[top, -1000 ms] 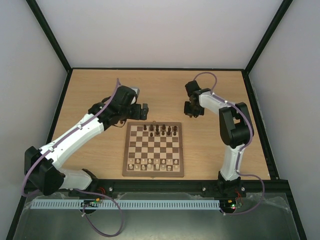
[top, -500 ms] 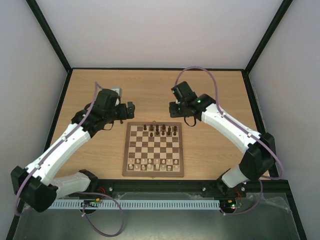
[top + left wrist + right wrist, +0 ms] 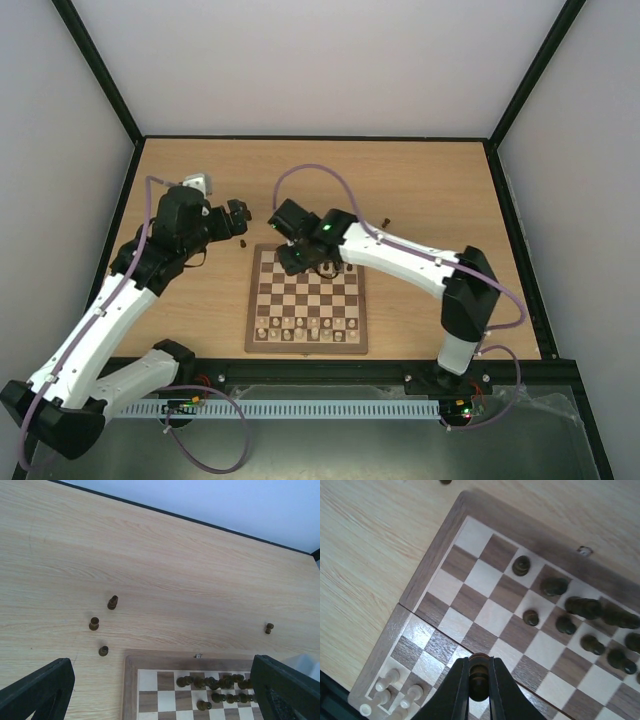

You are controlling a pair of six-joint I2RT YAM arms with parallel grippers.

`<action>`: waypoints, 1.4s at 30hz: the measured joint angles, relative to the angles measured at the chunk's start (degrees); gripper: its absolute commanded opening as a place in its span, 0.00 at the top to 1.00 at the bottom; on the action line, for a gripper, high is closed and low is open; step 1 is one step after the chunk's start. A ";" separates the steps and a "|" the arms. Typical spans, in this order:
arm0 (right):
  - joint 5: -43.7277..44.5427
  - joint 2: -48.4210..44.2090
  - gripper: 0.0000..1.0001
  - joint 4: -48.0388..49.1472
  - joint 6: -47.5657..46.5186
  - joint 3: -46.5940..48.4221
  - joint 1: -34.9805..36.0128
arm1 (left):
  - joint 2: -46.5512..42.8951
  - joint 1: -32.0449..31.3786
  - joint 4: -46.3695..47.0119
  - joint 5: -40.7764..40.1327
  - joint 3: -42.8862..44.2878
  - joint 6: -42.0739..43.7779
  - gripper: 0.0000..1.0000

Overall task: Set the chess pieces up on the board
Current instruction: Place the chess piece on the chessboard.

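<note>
The board (image 3: 251, 310) lies at the middle of the table's near edge, with dark chess pieces (image 3: 318, 262) crowded on its far rows and cream pieces on the near rows. My right gripper (image 3: 292, 257) hangs over the board's far left part. In the right wrist view it (image 3: 479, 677) is shut on a dark chess piece (image 3: 479, 680) above the board (image 3: 427, 567). My left gripper (image 3: 237, 220) is wide open and empty above the table beyond the board's far left corner. Three loose dark pieces (image 3: 113, 602) stand on the table there, and one more (image 3: 269, 628) lies farther right.
Cream chessmen (image 3: 390, 690) stand at the board's near left corner. A loose dark piece (image 3: 385, 222) lies on the table beyond the board's far right. Black frame rails edge the table, and both arm bases sit at the near edge.
My right arm has swung left, from beyond the board's far right corner to over its far left part. My left gripper has drawn back to the left, away from the board.
</note>
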 measured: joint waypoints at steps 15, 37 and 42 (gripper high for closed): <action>3.80 13.35 0.93 -2.75 -0.20 7.32 2.64 | -3.30 2.45 -0.92 -0.37 -0.92 -0.17 0.01; 3.74 18.32 0.93 -1.55 -1.14 8.07 -1.31 | -3.50 3.34 -1.14 0.55 -1.84 -0.11 0.01; 2.84 18.82 0.93 -1.05 -1.70 8.76 -1.44 | -2.95 3.50 -1.11 0.74 -1.86 -0.09 0.01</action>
